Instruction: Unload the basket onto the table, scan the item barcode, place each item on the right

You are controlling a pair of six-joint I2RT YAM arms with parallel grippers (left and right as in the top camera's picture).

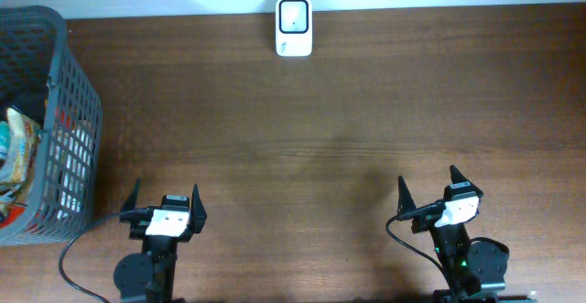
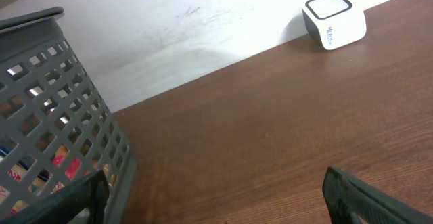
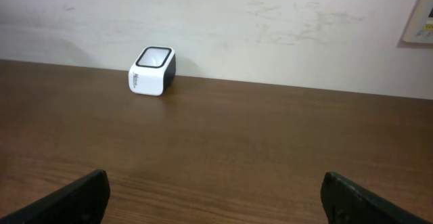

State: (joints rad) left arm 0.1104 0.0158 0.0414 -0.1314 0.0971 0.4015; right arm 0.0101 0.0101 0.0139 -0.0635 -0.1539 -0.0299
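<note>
Packets (image 1: 16,147): inside grey basket (image 1: 73,92) at table (image 1: 320,129) left edge | left fingers (image 2: 369,198): spread wide, empty, near edge, just right of basket | right fingers (image 3: 379,198): spread wide, empty, near edge | white scanner (image 1: 294,27): far edge, well apart from both.

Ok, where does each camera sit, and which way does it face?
Overhead: above, straight down on the brown wooden table; grey plastic mesh basket left, white boxy scanner far edge; left arm, right arm below.
Left wrist: low, facing the wall; basket, scanner; own open jaws.
Right wrist: low, facing the wall; scanner; own open jaws.
Shared: scanner in all three.
</note>
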